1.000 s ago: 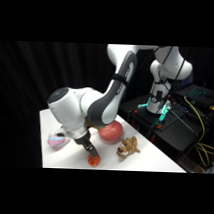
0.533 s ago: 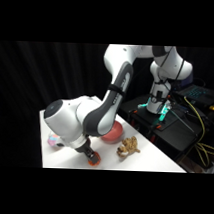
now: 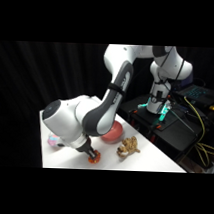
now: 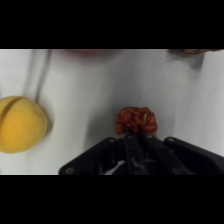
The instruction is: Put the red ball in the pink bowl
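Red ball (image 4: 136,121) on table (image 4: 90,80), just ahead of jaws; jaws' state can't tell; pink bowl (image 3: 113,131) nearby

White work table against a dark, curtained backdrop.

The table (image 3: 158,159) has a plain white top and a straight near edge; it is lit from above, and objects on it cast soft shadows. Behind and to the left of the table hangs a black curtain (image 3: 51,78) with vertical folds, filling the background. At the right, beside the table, stands a black cabinet (image 3: 181,130) carrying dark equipment. A small teal light (image 3: 164,113) glows on top of it. Yellow cables (image 3: 202,121) run across and down the cabinet's right side.
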Robot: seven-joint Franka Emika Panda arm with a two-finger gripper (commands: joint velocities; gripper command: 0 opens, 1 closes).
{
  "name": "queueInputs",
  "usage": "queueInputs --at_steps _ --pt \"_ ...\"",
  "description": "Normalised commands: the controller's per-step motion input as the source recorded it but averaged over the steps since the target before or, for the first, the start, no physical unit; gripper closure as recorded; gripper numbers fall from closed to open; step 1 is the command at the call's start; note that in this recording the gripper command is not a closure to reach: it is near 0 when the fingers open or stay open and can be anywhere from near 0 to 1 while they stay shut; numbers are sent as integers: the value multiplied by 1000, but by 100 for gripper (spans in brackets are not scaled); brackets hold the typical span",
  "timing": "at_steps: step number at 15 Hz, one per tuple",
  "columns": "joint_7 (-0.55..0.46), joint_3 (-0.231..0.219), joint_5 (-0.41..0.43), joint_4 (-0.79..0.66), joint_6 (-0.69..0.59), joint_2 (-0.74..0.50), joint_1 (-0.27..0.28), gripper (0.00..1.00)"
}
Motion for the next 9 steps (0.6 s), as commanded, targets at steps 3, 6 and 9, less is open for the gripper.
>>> queueInputs --at_steps 3,6,9 --pt "-57 -60 56 6 -140 -159 25 22" --pt "-82 -66 28 -307 -71 -454 -16 22" --pt "-84 -53 21 -595 25 -666 -40 22"
